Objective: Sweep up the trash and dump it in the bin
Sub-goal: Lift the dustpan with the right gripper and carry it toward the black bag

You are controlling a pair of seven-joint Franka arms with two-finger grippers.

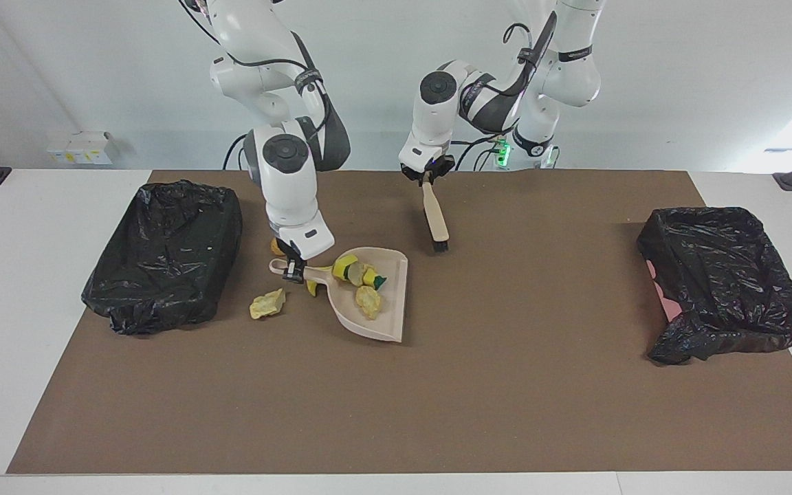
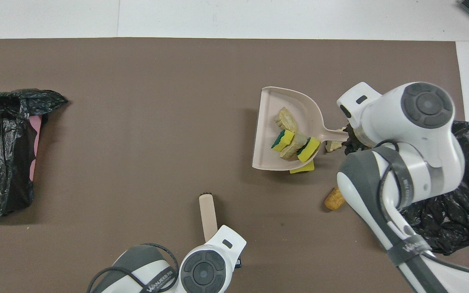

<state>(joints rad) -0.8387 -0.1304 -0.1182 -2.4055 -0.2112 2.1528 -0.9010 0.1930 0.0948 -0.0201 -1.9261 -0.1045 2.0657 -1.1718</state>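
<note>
The beige dustpan (image 1: 375, 302) is being held by its handle, which is pinched in the fingers of the right gripper (image 1: 292, 269), and is being carried well above the brown mat (image 1: 437, 412), between the two bag-lined bins. Four pieces of the trash (image 1: 361, 282) are being carried in the pan: two yellow sponge chunks and two pale lumps, gathered near the handle end, clear of the pan's open lip. A yellow chunk (image 2: 302, 167) is lying on the mat beneath the pan's edge. A pale lump (image 1: 267, 303) is lying on the mat between the pan and the black bin (image 1: 162, 254) at the right arm's end of the counter. A brown lump (image 2: 334, 198) is resting nearer to the robots than the pan, close to that bin.

The brush (image 1: 434, 216) is being held by the left gripper (image 1: 427, 177), fingers pressed tight on its handle, bristles down over bare mat. The second black bin (image 1: 726, 282) is sitting at the left arm's end, with wide bare mat lying between it and the pan.
</note>
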